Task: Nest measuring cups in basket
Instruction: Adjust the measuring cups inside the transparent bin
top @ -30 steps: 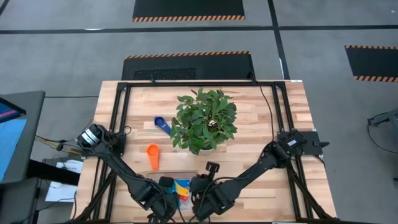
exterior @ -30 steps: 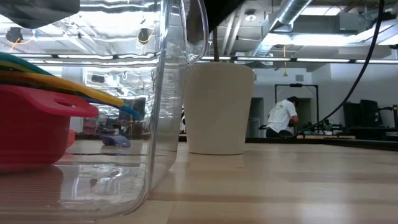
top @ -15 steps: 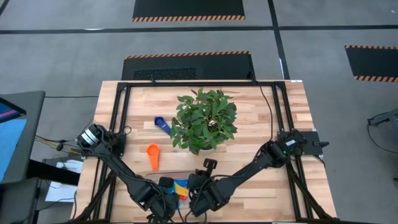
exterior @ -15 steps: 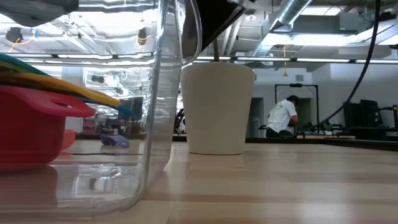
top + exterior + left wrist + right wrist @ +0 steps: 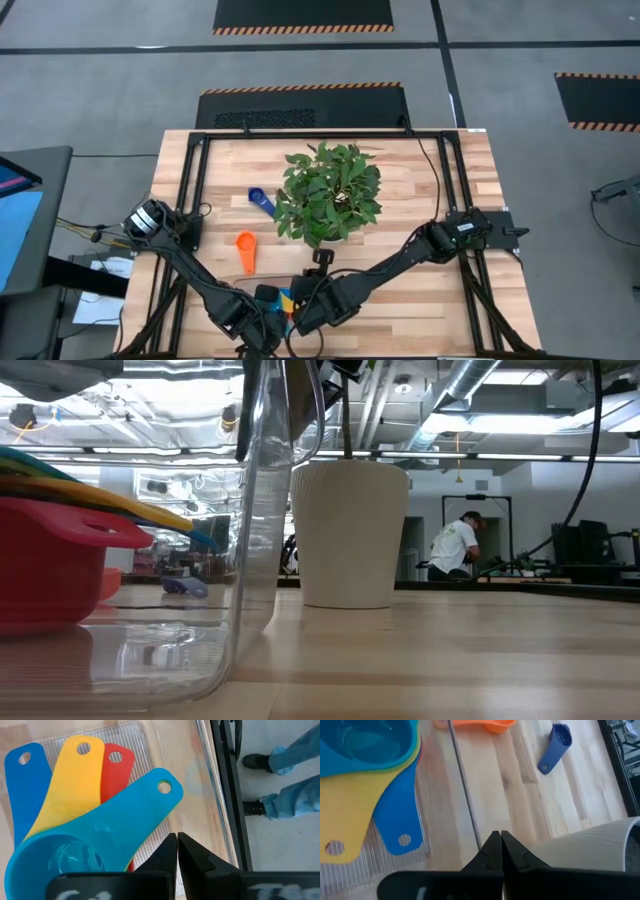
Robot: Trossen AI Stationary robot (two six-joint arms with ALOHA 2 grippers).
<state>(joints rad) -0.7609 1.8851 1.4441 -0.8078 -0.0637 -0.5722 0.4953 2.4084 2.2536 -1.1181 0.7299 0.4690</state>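
Pale wooden worktop carries everything, with a grey floor marked by striped mats around it and, in the low view, a workshop beyond where a person stands far off.

At the near edge sits the basket, a clear ribbed tray, and inside it lies a nested stack of measuring cups: the light blue cup on top, the yellow cup and red cup fanned under it, and a blue cup at the side. Whether a green one lies in the stack cannot be told. Two cups are not yet in: the orange cup lies on the wood just beyond the basket, and the dark blue cup lies farther off, just beside the potted plant in its white pot.

Both pincers hang above the basket area. The left pincer has its fingers pressed together and holds nothing, poised over the stack's handles. The right pincer is likewise pressed together and empty, over the basket's far wall and pointing toward the two loose cups.

My reading is that the task is partly done, between placements. The next move calls for spreading one pincer, most likely the right, reaching the orange cup, and pinching its handle or rim to carry it back.
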